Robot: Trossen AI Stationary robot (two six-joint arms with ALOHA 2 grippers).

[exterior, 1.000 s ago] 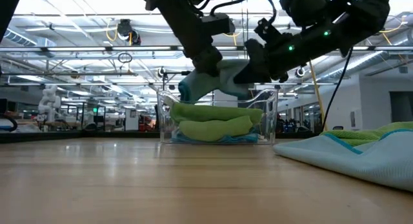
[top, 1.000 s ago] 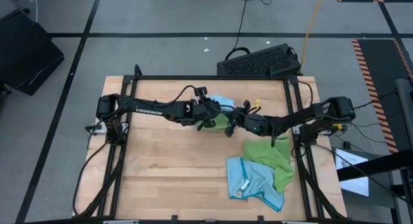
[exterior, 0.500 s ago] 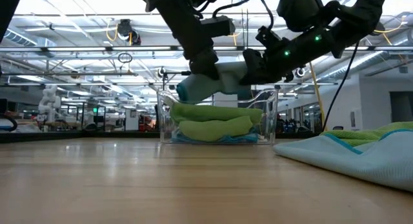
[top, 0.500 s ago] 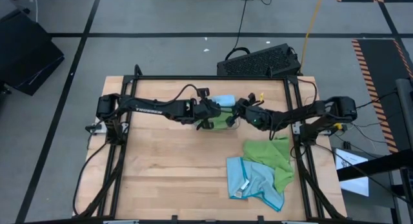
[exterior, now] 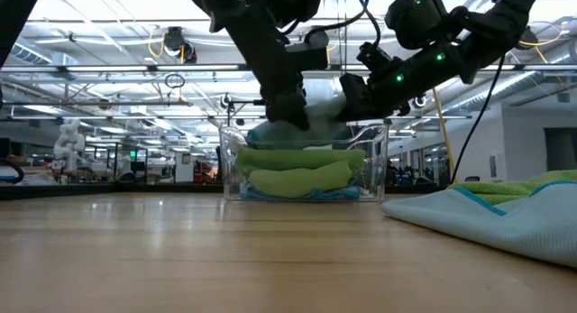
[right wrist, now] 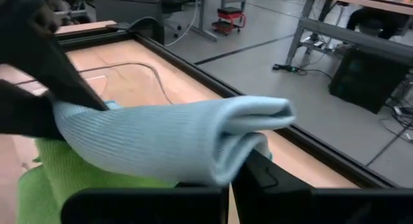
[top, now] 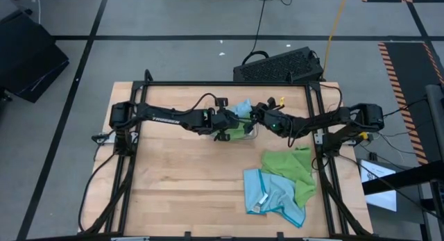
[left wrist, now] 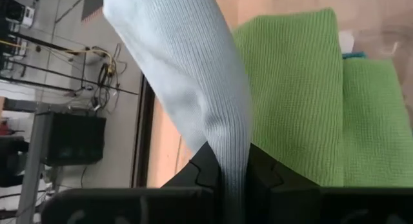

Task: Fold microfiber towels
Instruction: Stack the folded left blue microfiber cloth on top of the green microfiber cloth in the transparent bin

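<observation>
Hanging over the clear tray (exterior: 379, 164) at the far middle of the table, a folded light blue towel (right wrist: 174, 140) was pinched at one end by the left gripper (top: 232, 121) and at the other by the right gripper (top: 258, 116), both clamped tight on the cloth; folded green towels (exterior: 302, 167) lay stacked inside the tray beneath it; nearer the front right, a loose green towel (top: 295, 168) and a loose blue towel (top: 274, 196) lay overlapping in a heap; the wooden table (top: 180, 178) was ringed by a black frame (top: 208, 84); beyond it stretched grey floor with cables, a black crate (top: 277, 66), and a workshop with ceiling lights.
</observation>
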